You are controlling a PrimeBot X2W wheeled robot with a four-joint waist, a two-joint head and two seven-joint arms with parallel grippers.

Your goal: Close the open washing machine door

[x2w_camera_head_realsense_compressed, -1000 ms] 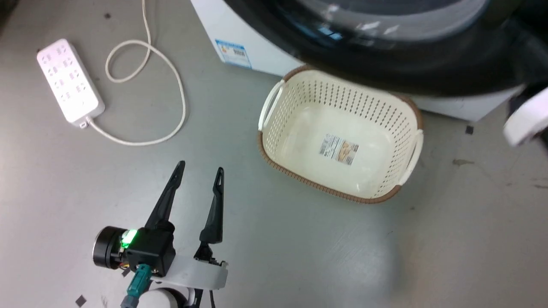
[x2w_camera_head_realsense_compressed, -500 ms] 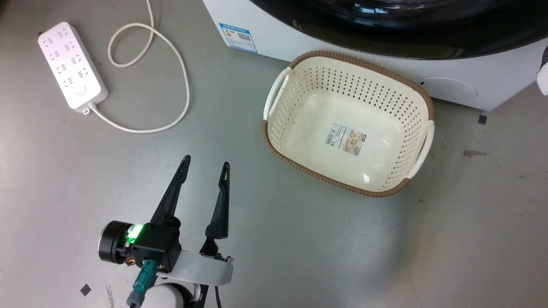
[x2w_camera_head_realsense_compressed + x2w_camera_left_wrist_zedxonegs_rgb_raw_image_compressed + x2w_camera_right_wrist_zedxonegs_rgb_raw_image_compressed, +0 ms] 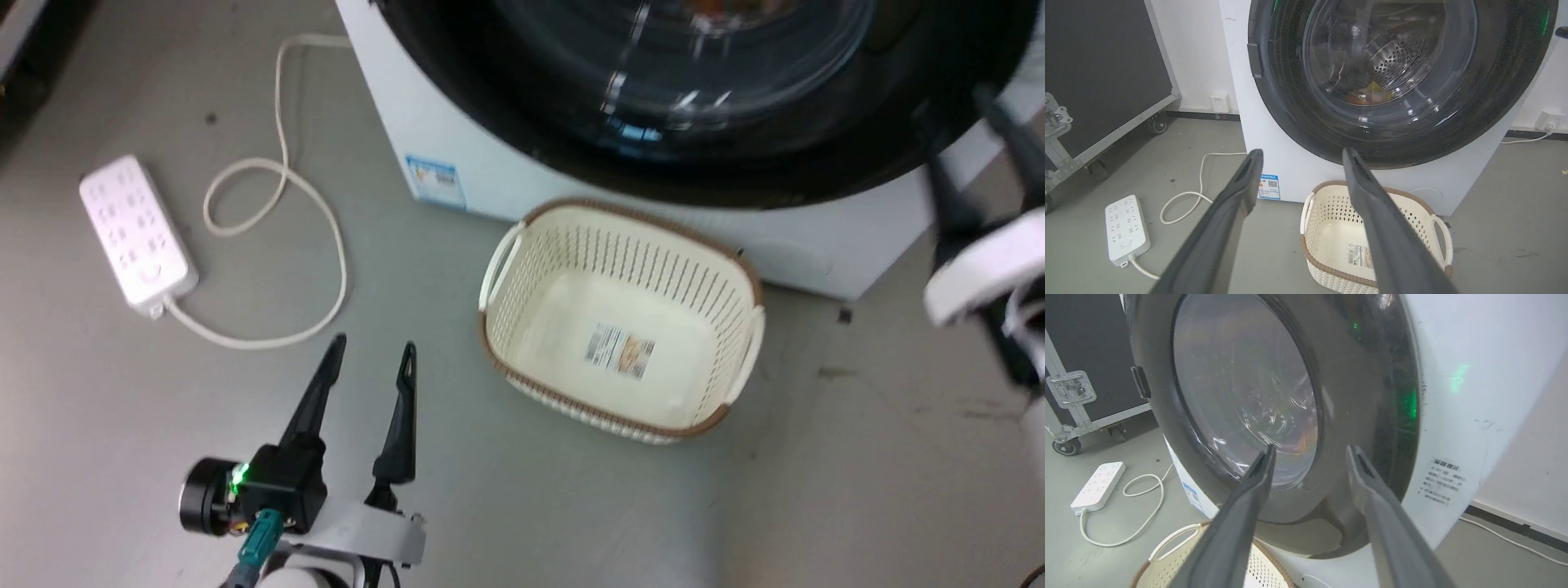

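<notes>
The washing machine door [image 3: 1286, 106], a glossy black rim around bulging clear glass, lies flat against the white machine front, and I see no gap along its edge. Through the glass I see the drum with something orange and yellow inside. My right gripper [image 3: 1310, 449] is open, its fingers apart and empty, pointing at the lower right part of the door [image 3: 1355, 396] a short way off. In the head view the right gripper [image 3: 971, 155] is blurred at the right edge beside the door [image 3: 816, 163]. My left gripper [image 3: 371, 349] hangs open over the floor, well clear of the machine.
An empty cream basket [image 3: 739, 269] with a brown rim stands on the floor right under the door. A white power strip [image 3: 135, 233] with a looped cord [image 3: 326, 229] lies to the left. A black wheeled case [image 3: 1106, 73] stands at the far left.
The head camera has shifted, so the whole picture moved. The right arm has come back in at the right edge, its fingers now apart. The left gripper stays open.
</notes>
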